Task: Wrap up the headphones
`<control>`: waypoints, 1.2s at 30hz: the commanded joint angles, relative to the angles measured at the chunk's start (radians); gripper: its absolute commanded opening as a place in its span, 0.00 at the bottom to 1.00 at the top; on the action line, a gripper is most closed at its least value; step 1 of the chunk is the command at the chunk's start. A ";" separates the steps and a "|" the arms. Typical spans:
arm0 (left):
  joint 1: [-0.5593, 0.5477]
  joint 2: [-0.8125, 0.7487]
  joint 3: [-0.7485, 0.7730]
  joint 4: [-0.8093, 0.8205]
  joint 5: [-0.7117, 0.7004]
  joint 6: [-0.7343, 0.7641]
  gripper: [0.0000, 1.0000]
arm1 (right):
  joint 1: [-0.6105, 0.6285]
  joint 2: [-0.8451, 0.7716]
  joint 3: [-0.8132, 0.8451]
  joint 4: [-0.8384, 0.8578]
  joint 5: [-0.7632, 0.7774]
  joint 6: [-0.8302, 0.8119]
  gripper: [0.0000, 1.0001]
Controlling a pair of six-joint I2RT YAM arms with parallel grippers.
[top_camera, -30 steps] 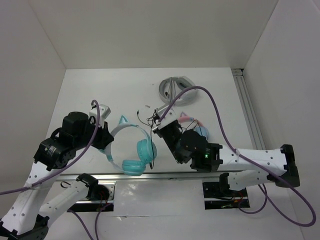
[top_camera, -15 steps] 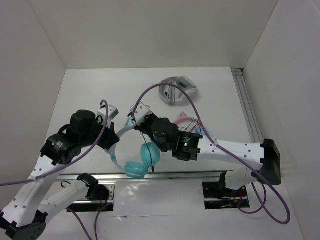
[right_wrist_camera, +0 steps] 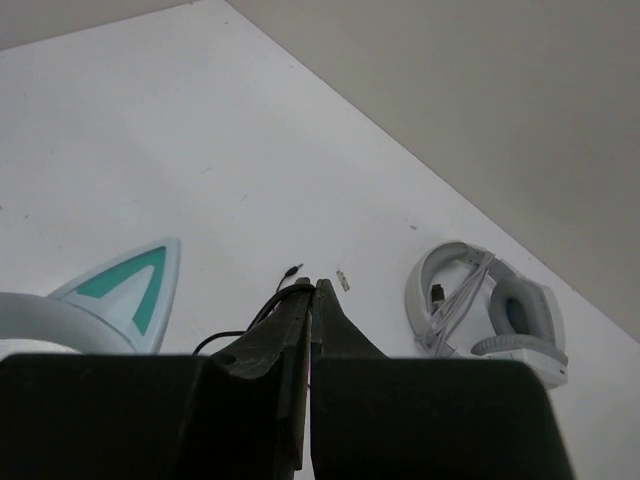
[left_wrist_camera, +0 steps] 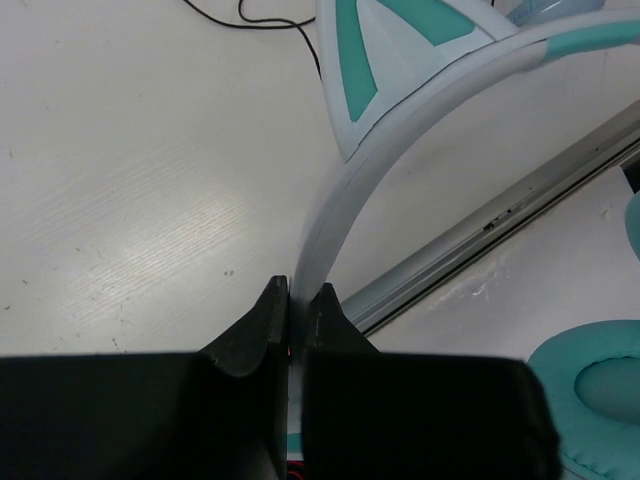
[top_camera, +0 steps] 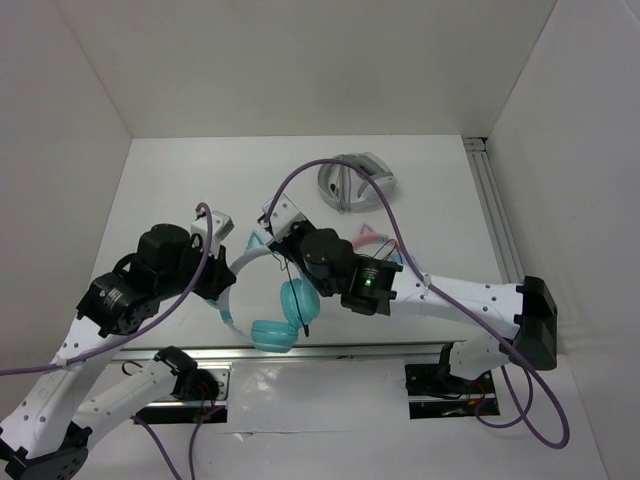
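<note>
I see the teal cat-ear headphones (top_camera: 262, 290) above the near middle of the white table (top_camera: 170, 190), between my two arms. The two teal ear cups (top_camera: 297, 301) hang in the air near the metal rail (top_camera: 350, 350) at the table's near edge. The pale headband (left_wrist_camera: 400, 130) arches away from them, and one pointed cat ear (left_wrist_camera: 390, 60) stands on it. The left gripper (left_wrist_camera: 297, 292) is closed tight on the headband, which rises from between its fingers. The thin black cable (right_wrist_camera: 250, 325) leads up to the right gripper (right_wrist_camera: 310, 288) – its fingers are pressed together, pinching the cable at the tips. Grey-and-white headphones (top_camera: 352, 180) lie well apart at the far side. Pink cat-ear headphones (top_camera: 372, 238) show just behind the right arm, mostly hidden.
</note>
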 commanded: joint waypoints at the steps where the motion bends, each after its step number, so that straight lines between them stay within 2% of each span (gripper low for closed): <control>1: -0.005 -0.035 0.021 0.042 0.098 -0.014 0.00 | -0.071 0.008 -0.007 -0.004 -0.046 0.058 0.00; 9: -0.005 -0.080 0.091 0.031 0.228 0.005 0.00 | -0.120 0.029 -0.016 -0.015 -0.150 0.079 0.00; 15: -0.005 -0.080 0.081 0.031 0.215 0.006 0.00 | -0.130 -0.012 -0.004 -0.058 -0.288 0.079 0.02; 17: -0.005 -0.069 0.070 0.022 0.205 0.006 0.00 | -0.130 -0.050 -0.024 -0.059 -0.372 0.070 0.04; 22: -0.005 -0.069 0.059 0.031 0.262 0.006 0.00 | -0.157 -0.091 -0.033 -0.114 -0.585 0.070 0.19; 23: -0.005 -0.069 0.068 0.031 0.262 0.006 0.00 | -0.168 -0.091 -0.033 -0.128 -0.631 0.079 0.19; 28: -0.005 -0.069 0.096 0.022 0.262 0.006 0.00 | -0.179 -0.103 -0.071 -0.121 -0.664 0.098 0.20; 36: -0.005 -0.060 0.148 -0.099 0.107 -0.014 0.00 | -0.219 -0.143 -0.176 -0.015 -0.656 0.142 0.22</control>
